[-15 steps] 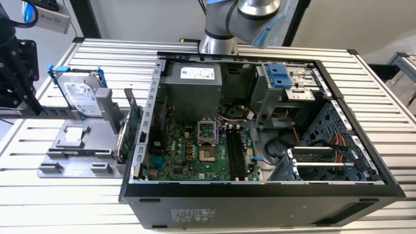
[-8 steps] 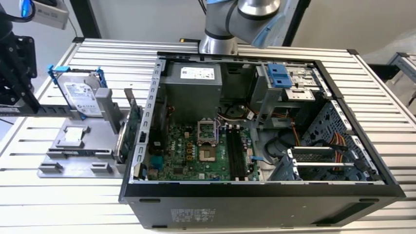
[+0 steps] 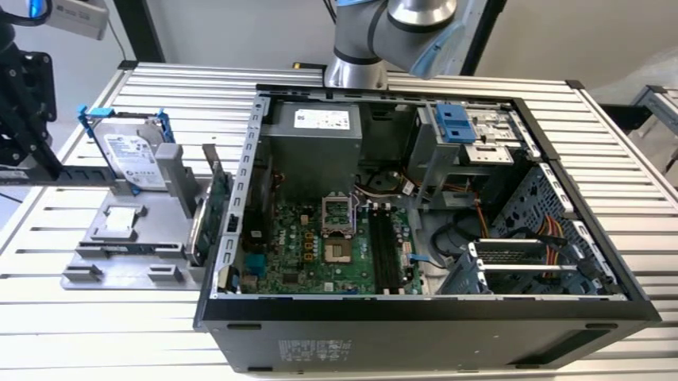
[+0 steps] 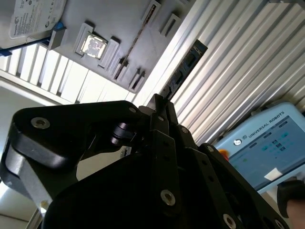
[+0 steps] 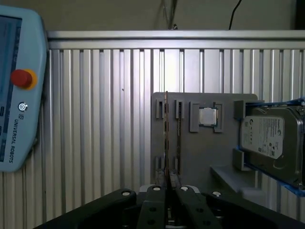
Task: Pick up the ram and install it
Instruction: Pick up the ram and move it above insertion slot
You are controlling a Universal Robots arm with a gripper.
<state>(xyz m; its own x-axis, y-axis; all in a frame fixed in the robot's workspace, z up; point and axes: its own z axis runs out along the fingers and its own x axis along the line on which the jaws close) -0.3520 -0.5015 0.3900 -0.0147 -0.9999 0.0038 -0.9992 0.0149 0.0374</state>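
Observation:
My gripper (image 4: 161,102) is shut on the ram (image 4: 183,69), a long dark stick with small chips that juts out from the fingertips. In the first wrist view the ram (image 5: 166,133) shows edge-on as a thin line rising from the gripper (image 5: 167,183). It hangs high above the grey holder plate (image 5: 200,152) on the slatted table. In the exterior view the arm (image 3: 392,32) reaches up past the top edge behind the open computer case (image 3: 424,317).
On the holder plate (image 3: 117,238) stand a green card (image 3: 217,202), a square chip (image 5: 207,116) and a hard drive in a blue frame (image 5: 271,138). The motherboard's long black slots (image 3: 383,254) lie inside the case. A teach pendant (image 5: 19,95) is held up by a person's hand.

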